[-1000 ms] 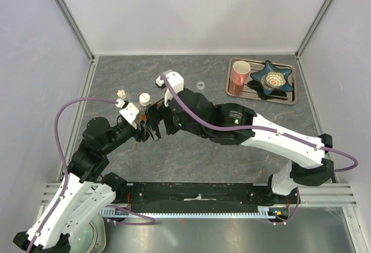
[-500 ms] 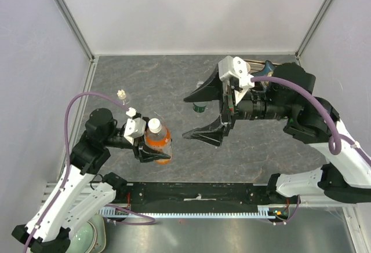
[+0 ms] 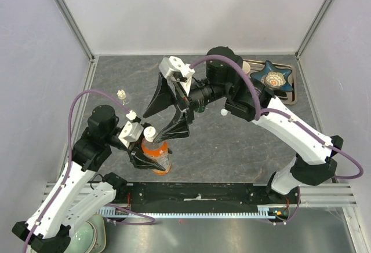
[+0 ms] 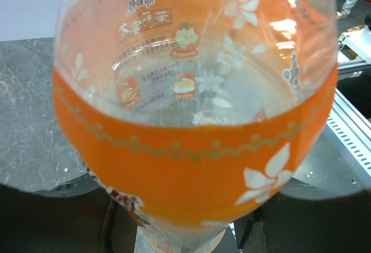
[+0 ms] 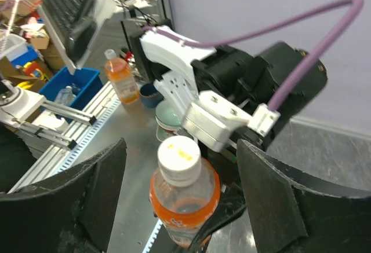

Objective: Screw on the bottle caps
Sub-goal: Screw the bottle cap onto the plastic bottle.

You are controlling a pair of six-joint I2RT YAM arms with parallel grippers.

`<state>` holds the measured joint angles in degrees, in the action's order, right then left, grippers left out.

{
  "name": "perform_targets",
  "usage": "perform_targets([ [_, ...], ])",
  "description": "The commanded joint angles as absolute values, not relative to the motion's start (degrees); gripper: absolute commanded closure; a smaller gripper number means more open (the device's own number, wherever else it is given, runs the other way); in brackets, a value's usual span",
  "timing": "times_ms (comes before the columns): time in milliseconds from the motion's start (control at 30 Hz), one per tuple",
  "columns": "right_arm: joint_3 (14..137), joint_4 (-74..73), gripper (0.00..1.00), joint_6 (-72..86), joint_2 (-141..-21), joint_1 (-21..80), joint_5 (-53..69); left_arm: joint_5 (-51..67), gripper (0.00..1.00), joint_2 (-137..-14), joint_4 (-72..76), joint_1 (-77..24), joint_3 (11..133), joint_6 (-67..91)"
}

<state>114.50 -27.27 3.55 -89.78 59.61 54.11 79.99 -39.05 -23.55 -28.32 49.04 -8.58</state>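
Observation:
My left gripper [image 3: 152, 161] is shut on the orange bottle [image 3: 156, 156] and holds it upright near the front of the table. Its orange label [image 4: 197, 149] fills the left wrist view. A white cap [image 3: 149, 132] sits on the bottle's neck. My right gripper [image 3: 152, 127] reaches in from the right and stands open. Its black fingers [image 5: 75, 201] flank the cap [image 5: 180, 159] on both sides without touching it. The tiny clear bottle [image 3: 122, 95] stands alone at the left. The green-label bottle is hidden behind the right arm.
A metal tray [image 3: 293, 94] at the back right holds a blue star-shaped dish [image 3: 272, 78]; the right arm covers most of the mug beside it. A pale bowl [image 3: 87, 235] sits below the table's front rail at the left.
My right arm has swung left from the table's middle to the orange bottle, and its fingers now straddle the cap. My left gripper has shifted the bottle slightly nearer the front edge.

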Motion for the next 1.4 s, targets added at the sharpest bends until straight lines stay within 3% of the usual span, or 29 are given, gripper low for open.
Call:
perform_targets([
  [0, 113.2, -12.9, 0.19, 11.0, -88.2, 59.2, 62.0, 82.3, 0.98, -38.6, -23.2, -28.1, 50.8, -9.8],
  [300, 110.3, -7.4, 0.33, 17.2, -90.1, 58.8, 64.1, 79.5, 0.98, -37.9, -22.9, -28.1, 50.3, -9.8],
  [1367, 104.2, -1.2, 0.55, 21.5, -89.7, 58.6, 64.4, 75.1, 0.98, -36.6, -18.1, -27.9, 49.0, -3.9],
])
